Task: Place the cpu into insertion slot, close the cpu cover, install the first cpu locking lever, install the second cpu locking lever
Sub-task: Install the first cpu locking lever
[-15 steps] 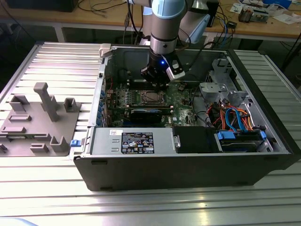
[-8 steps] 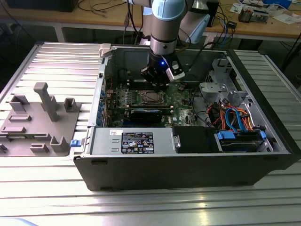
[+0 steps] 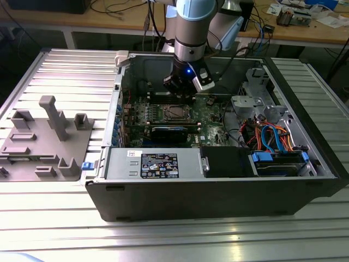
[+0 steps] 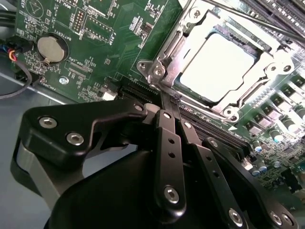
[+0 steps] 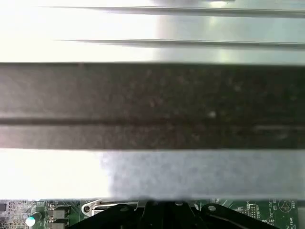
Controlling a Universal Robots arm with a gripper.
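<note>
Inside the open computer case (image 3: 218,191) my gripper (image 3: 179,87) hangs just above the green motherboard (image 3: 210,112), at the far edge of the insertion slot (image 3: 173,113). From the second wrist view I see its black fingers (image 4: 167,143) drawn together, tips touching, with nothing between them, right beside the socket's near corner. The cpu (image 4: 217,67) sits flat in the slot, its pale metal top showing through the window of the cpu cover (image 4: 259,78), which lies down over it. A thin lever runs along one side of the frame, though I cannot tell whether it is latched. A grey fixture tray (image 3: 43,139) rests on the table at the exterior view's left, well apart.
</note>
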